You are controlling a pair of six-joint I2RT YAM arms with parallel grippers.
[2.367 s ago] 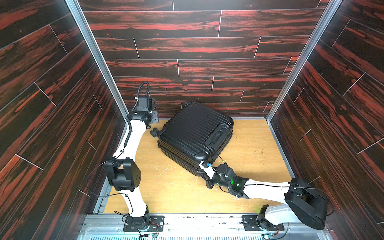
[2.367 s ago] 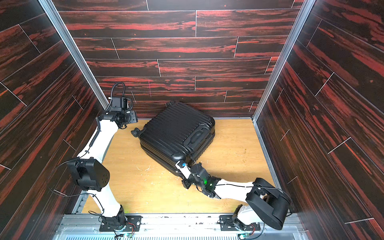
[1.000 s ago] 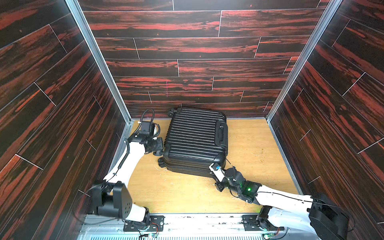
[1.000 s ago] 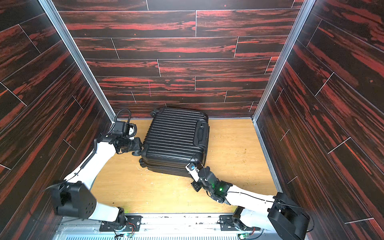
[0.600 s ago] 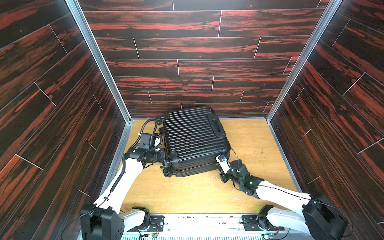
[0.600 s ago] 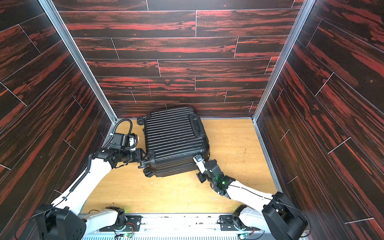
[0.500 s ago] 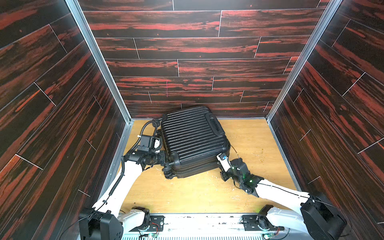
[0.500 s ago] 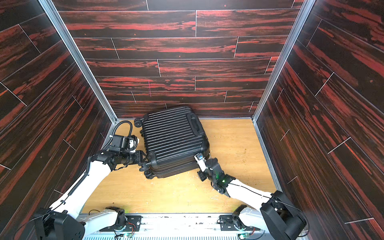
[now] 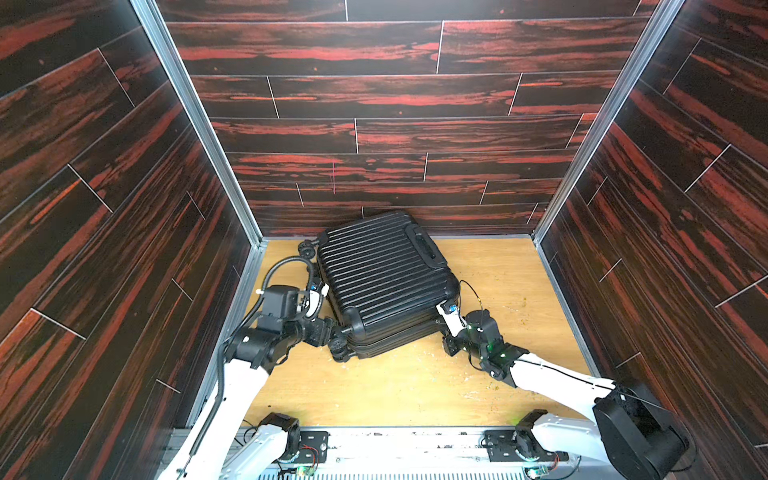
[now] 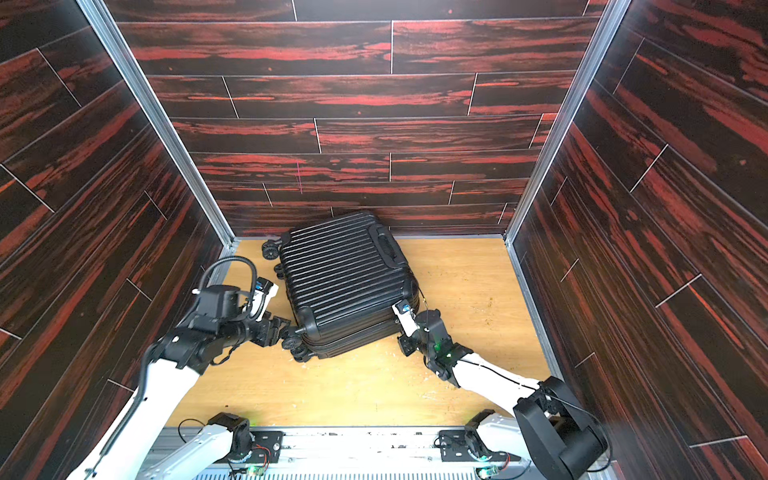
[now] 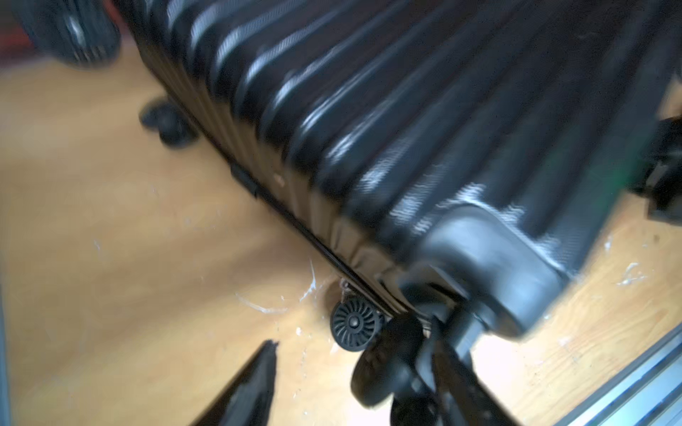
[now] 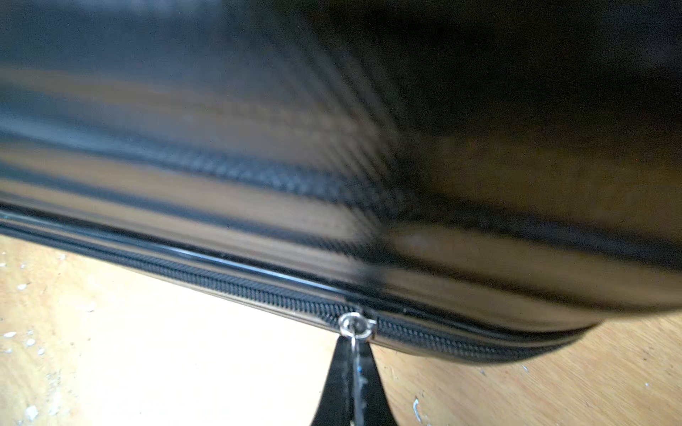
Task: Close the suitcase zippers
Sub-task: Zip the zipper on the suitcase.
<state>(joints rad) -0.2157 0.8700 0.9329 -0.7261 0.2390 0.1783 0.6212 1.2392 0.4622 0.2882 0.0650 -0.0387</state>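
The suitcase (image 9: pixel 382 282) lay flat on the wooden floor (image 9: pixel 395 386), ribbed shell up, toward 11 o'clock of the floor's middle in both top views, with its far edge close to the back wall (image 9: pixel 415 133). Its two shells were shut together, so nothing inside the case could be seen. The moulded handle (image 9: pixel 424 247) sat on the side facing 2 o'clock. Two wheels (image 9: pixel 307 249) stuck out at the 10 o'clock corner, and more wheels clustered at the 7 o'clock corner. The left gripper (image 9: pixel 334 330) was at that 7 o'clock corner, just beside the wheels. In the left wrist view its two fingers (image 11: pixel 258 380) stood well apart. A small spoked wheel (image 11: pixel 354 324) showed between them, clear of the nearer finger. The other finger lay against the blurred caster housing, though a grip on it could not be made out. The right gripper (image 12: pixel 355 354) was at the case's 4 o'clock corner, low by the seam. Its jaws were pressed together, pinching the silvery zipper pull tab (image 12: pixel 355 346). The tab hung from a small metal slider (image 12: pixel 357 325) on the zippers (image 12: pixel 221 284), a thin black track running along the seam between the shells. Track showed on both sides of the slider, just above the floor. Whether its teeth were meshed on either side could not be told. Pale scuffs and crumbs dotted the floor around the case.
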